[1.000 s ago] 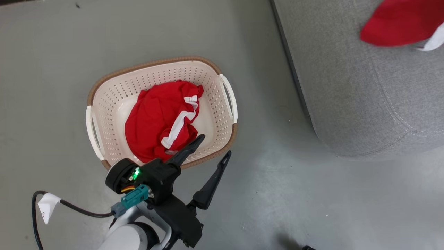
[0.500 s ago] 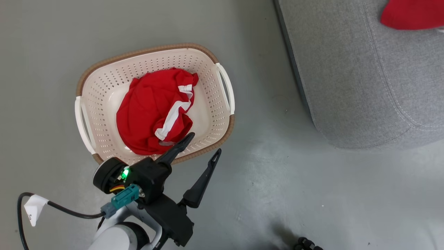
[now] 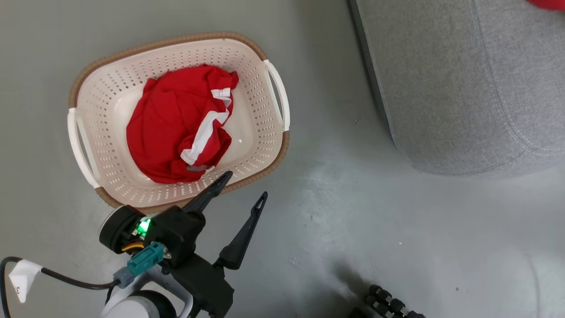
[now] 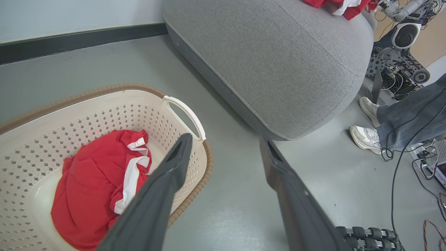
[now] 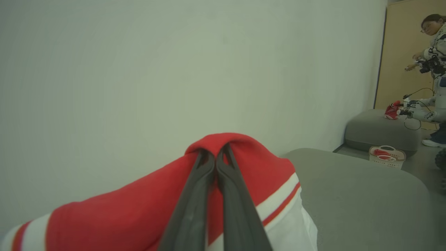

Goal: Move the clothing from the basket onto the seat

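One garment point(image 3: 176, 128) in basket point(image 3: 256, 150); seat point(image 3: 441, 88) right of basket; second garment point(image 4: 348, 8) apparently atop seat.

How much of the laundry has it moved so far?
Nothing is finished yet. The right end effector is shut on one red garment at the seat. Left to do: the other garment lies in the basket, with the open left end effector at its rim.

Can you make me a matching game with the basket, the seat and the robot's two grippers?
1. basket
2. seat
3. left gripper
4. right gripper

A. shut on the striped garment
B. grey all over
C. open, holding nothing
D. has the crumpled garment inside

Pairs: 1-D, 2-B, 3-C, 4-A
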